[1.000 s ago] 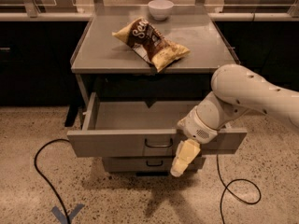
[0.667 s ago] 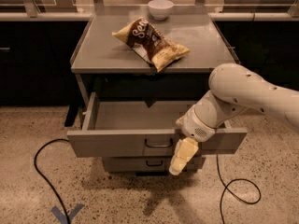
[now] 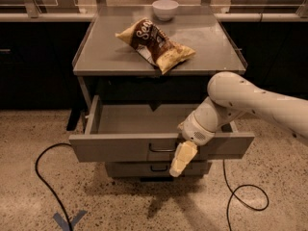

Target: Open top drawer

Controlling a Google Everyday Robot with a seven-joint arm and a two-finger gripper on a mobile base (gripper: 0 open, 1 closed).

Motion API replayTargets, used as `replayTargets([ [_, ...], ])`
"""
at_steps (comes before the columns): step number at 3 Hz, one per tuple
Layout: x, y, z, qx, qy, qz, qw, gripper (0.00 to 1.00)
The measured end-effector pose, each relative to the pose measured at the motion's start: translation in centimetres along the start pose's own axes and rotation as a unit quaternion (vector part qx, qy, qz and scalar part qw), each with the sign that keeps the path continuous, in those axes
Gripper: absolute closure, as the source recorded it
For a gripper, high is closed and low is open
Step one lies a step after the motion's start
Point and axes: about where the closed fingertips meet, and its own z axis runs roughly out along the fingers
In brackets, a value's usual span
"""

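Note:
The top drawer point(image 3: 115, 148) is pulled well out from the grey cabinet; its broad shallow tray point(image 3: 139, 118) looks bare inside. A small dark wire loop handle point(image 3: 161, 149) sits at the centre of its front. My gripper point(image 3: 182, 159) hangs in front of the drawer face, just right of the handle, its pale fingers pointing down and left. The white arm comes in from the right and covers part of the drawer's right front.
A chip bag point(image 3: 155, 43) and a white bowl point(image 3: 165, 8) sit on the cabinet top point(image 3: 101, 52). A lower drawer point(image 3: 144, 168) with its own handle is shut below. Black cables point(image 3: 43, 177) loop on the speckled floor on both sides. Blue tape point(image 3: 70, 220) marks the floor.
The gripper and arm have shifted slightly left along the drawer front. The drawer stays pulled out about as far as before.

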Motion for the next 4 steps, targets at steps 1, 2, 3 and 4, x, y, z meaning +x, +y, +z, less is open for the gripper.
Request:
replayTargets([
  [1,0.3,0.8,0.4,-0.019,-0.002,0.009,0.9998,0.0],
  [2,0.2,0.9,0.1,-0.019,-0.002,0.009,0.9998,0.0],
  [3,0.1,4.7,-0.6,-0.043,-0.015,0.026,0.9986,0.0],
  [4,0.2,4.8,-0.5,-0.044,-0.017,0.027,0.9985,0.0],
])
